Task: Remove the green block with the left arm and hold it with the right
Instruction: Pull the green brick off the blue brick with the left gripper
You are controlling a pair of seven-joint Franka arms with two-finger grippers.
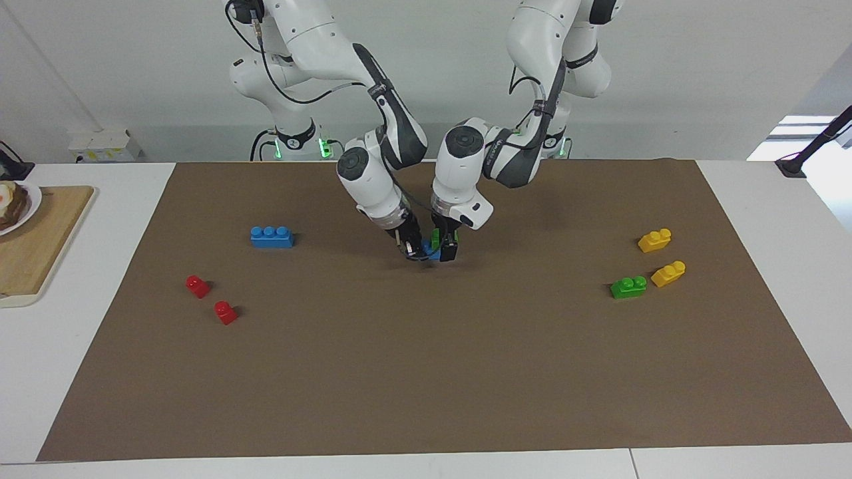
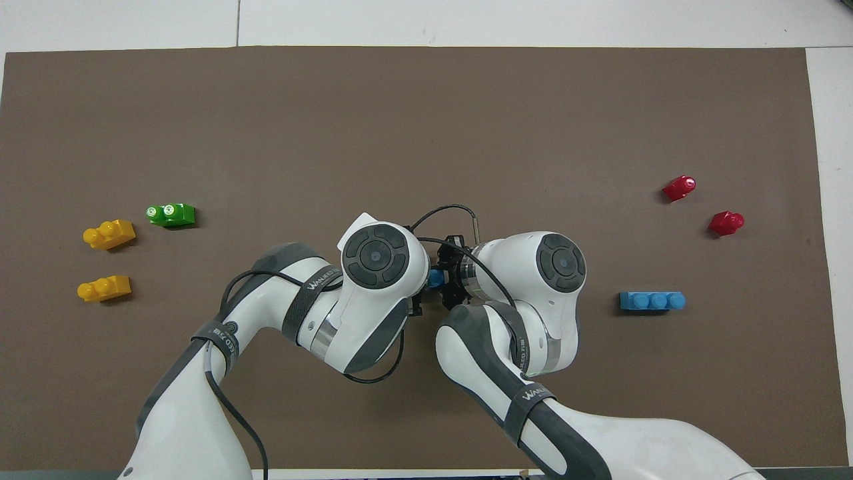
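Brown mat [image 1: 426, 372], right gripper [image 1: 414, 253] clamping blue brick [image 1: 428, 252], left gripper [image 1: 444, 247] straddling green block [image 1: 435, 237]

- Both wrists crowd the mat's [image 1: 426, 372] middle, close together.
- Bare mat is open between them and the lone blue brick [image 1: 271, 237] and the green twin [image 1: 628, 287].

Plain white wall [image 1: 699, 80], white table [image 1: 765, 193].
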